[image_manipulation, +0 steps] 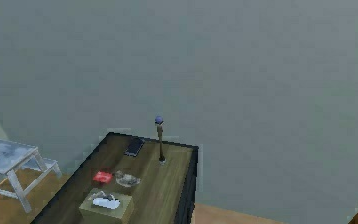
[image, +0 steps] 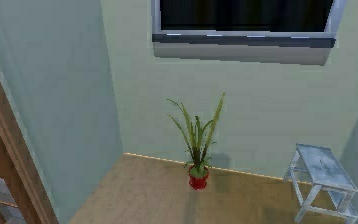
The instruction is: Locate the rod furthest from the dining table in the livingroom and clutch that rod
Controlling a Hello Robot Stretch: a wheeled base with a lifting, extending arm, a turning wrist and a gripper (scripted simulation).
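Note:
A thin dark upright rod (image_manipulation: 161, 140) with a small bluish knob on top stands near the far end of a dark wooden cabinet top (image_manipulation: 172, 185) in the arm side view. It stands on a slightly wider foot, apart from the other items on the top.
On the cabinet lie a flat dark slab (image_manipulation: 134, 147), a red thing (image_manipulation: 103, 177), a small bowl (image_manipulation: 126, 180) and a tan box (image_manipulation: 107, 203). A small white side table (image_manipulation: 12, 160) (image: 323, 178) stands beside it. A potted plant (image: 198, 150) sits under a window (image: 247, 25); a wooden door frame (image: 7, 150) is at the left.

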